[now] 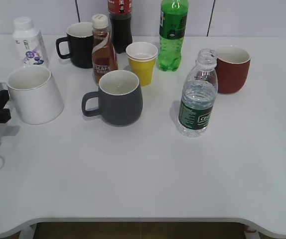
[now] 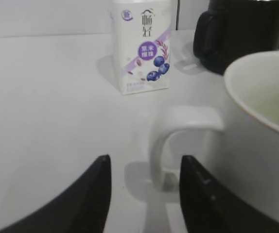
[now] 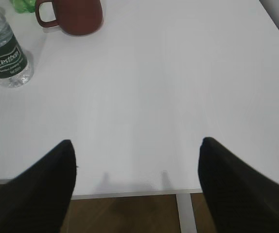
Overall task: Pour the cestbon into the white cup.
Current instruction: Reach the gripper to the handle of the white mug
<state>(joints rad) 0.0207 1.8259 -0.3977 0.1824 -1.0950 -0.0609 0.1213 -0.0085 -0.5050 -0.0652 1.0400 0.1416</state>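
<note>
Cestbon [image 1: 198, 94] well right of white cup [image 1: 33, 94]

We recorded a clear ribbed cestbon [image 1: 198, 97] bearing a dark green label with white print, a plain white cup [image 1: 33, 94], a dark grey mug [image 1: 117, 97], a yellow paper cup [image 1: 142, 62] with white interior, a brick-red mug [image 1: 231, 68], a bright green bottle [image 1: 172, 35], and black gripper fingers [image 3: 236, 189].

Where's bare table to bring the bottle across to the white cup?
Bare table runs along the near edge, in front of the cestbon, grey mug and white cup. The back row is crowded: coffee bottle, yellow cup, green bottle.
</note>
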